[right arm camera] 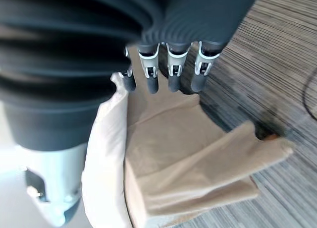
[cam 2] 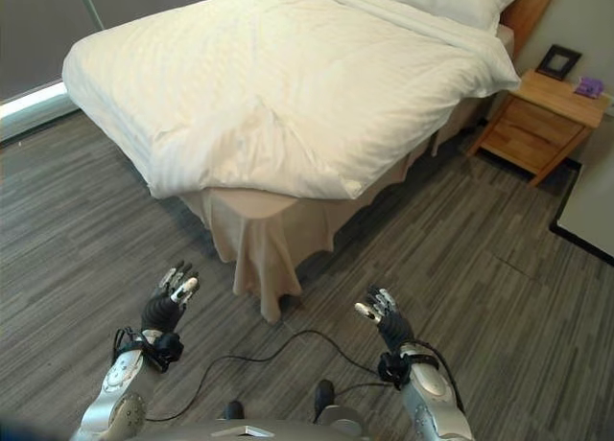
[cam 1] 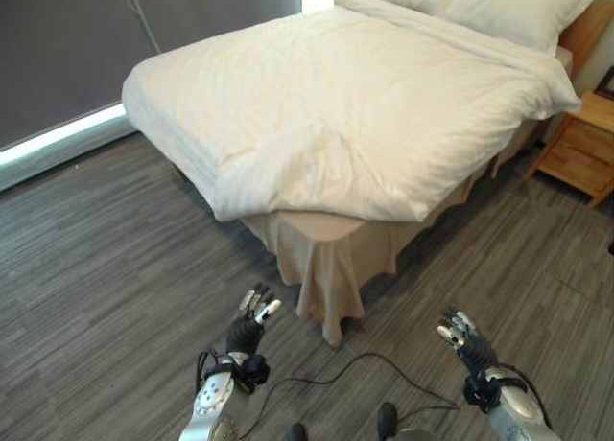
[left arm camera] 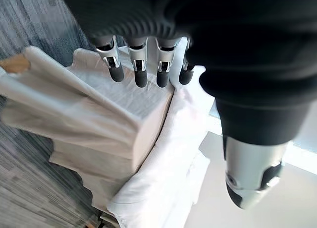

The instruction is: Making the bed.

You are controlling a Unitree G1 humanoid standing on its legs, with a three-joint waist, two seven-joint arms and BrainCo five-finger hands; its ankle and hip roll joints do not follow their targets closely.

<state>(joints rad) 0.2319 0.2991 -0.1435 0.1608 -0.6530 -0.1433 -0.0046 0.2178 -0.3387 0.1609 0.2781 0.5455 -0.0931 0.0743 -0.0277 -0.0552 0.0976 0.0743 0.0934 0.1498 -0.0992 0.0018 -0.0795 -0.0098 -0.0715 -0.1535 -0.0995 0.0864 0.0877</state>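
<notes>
— Where is the bed (cam 1: 365,105)?
— Ahead of the robot, its white duvet (cam 1: 317,125) spread flat, a beige skirt (cam 1: 326,268) hanging at the near corner, pillows (cam 1: 499,5) at the far end.
— And the hands?
— Left hand (cam 1: 253,318) and right hand (cam 1: 464,337) hover high over the floor (cam 1: 106,268), fingers relaxed, holding nothing.

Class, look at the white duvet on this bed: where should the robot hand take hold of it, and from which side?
Probably the duvet's near corner, approached from the foot of the bed. That corner is folded back on top of the bed, so fingers could pinch its edge. Both robot hands hang open above the floor, short of the bed.
</notes>
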